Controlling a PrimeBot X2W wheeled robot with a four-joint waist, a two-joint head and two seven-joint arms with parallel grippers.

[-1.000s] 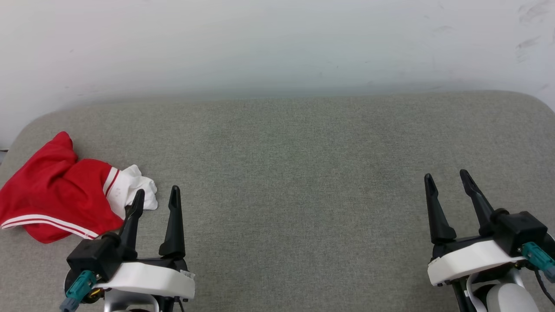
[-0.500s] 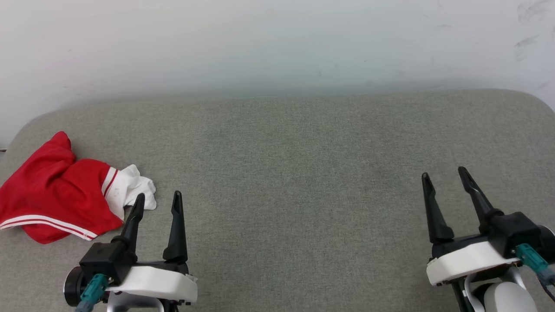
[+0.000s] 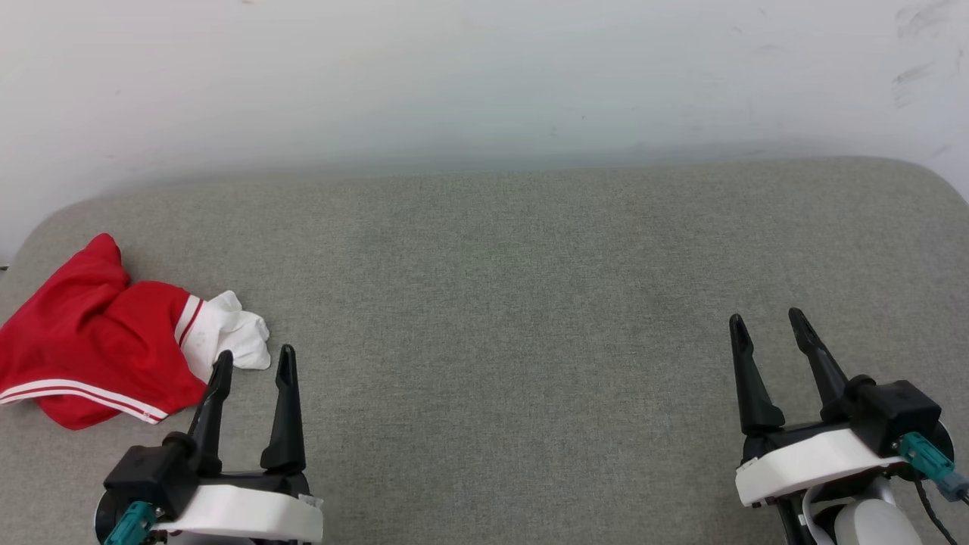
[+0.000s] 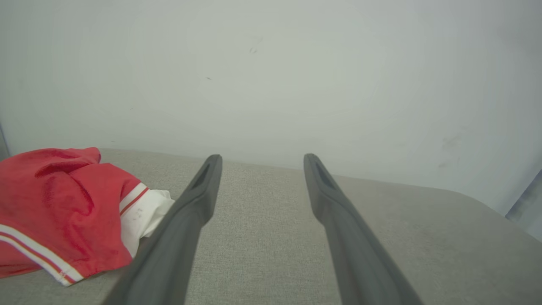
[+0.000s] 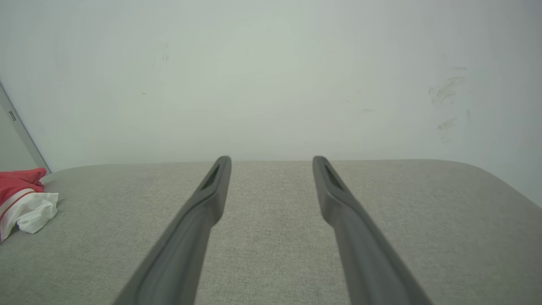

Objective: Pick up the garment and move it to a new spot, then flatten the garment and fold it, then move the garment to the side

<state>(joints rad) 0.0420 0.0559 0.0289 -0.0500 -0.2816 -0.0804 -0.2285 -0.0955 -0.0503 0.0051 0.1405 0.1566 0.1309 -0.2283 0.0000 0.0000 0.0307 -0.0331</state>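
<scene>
Currently, the garment (image 3: 98,341) lies crumpled in a heap at the far left of the grey upholstered surface (image 3: 515,288). Its red body is bunched, 1 white sleeve (image 3: 231,337) spills toward the middle, and striped trim runs along its near edge.

The left gripper (image 3: 255,352) stands just beside that sleeve, on its near right. Its 2 fingers are spread apart with nothing between them. The left finger's tip meets the sleeve's edge in the head view, but contact with the cloth cannot be confirmed.

In the left wrist view the garment (image 4: 63,203) lies left of the left gripper (image 4: 262,157), outside the gap.

The right gripper (image 3: 765,316) is well apart from the garment, at the surface's right side, fingers likewise parted and empty. In the right wrist view the garment (image 5: 21,199) sits at the far left edge, and the right gripper (image 5: 272,159) points toward the pale wall (image 5: 271,63).
</scene>
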